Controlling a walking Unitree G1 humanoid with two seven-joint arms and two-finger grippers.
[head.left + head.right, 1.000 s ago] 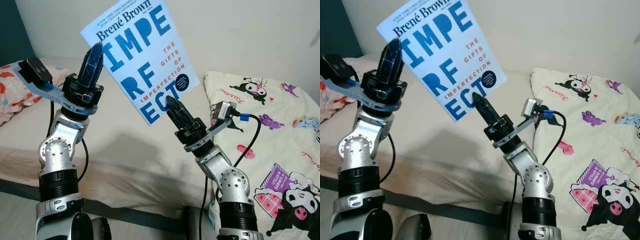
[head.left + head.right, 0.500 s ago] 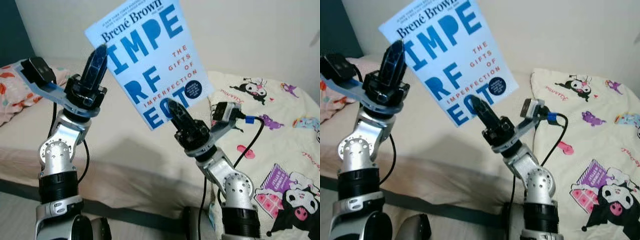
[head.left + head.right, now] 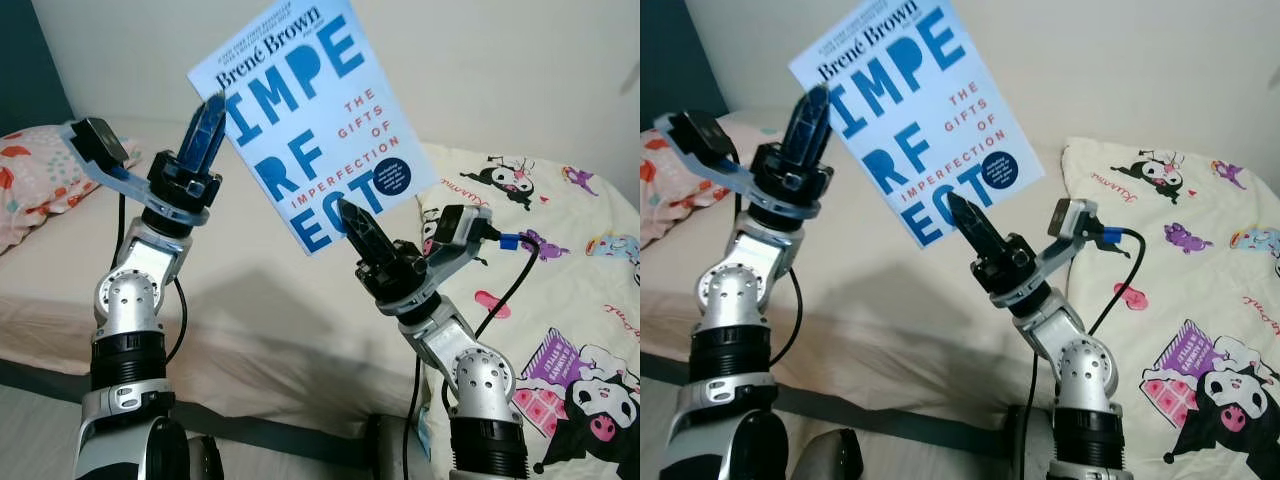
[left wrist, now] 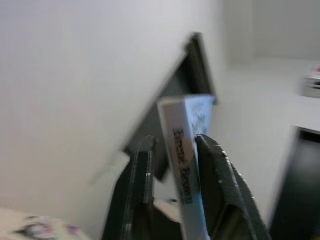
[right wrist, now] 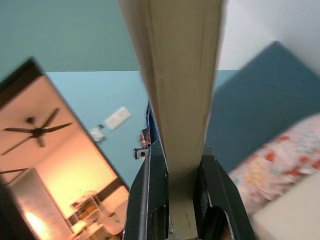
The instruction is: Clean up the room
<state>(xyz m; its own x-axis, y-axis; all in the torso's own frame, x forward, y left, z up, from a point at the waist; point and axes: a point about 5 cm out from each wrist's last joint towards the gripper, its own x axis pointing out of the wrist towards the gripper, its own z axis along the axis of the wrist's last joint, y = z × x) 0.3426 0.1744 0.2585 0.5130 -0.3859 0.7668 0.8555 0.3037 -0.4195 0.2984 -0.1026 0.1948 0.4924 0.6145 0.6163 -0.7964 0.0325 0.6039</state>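
Observation:
A white paperback with big blue letters, the book (image 3: 312, 120), is held up in the air above the bed, tilted, cover facing me. My left gripper (image 3: 211, 103) is open around its upper left spine edge; in the left wrist view the spine (image 4: 183, 165) sits between the two fingers (image 4: 138, 186). My right gripper (image 3: 347, 208) is shut on the book's lower edge from below; in the right wrist view the cream page edge (image 5: 175, 75) runs between its fingers (image 5: 150, 200).
A bed with a beige sheet (image 3: 250, 290) lies under the arms. A coral-patterned pillow (image 3: 40, 180) rests at the left, and a cream cartoon-print blanket (image 3: 560, 260) covers the right side. A pale wall stands behind.
Both arms have carried the book a little to the right, only the right still gripping it. The left arm has swung further in toward the middle.

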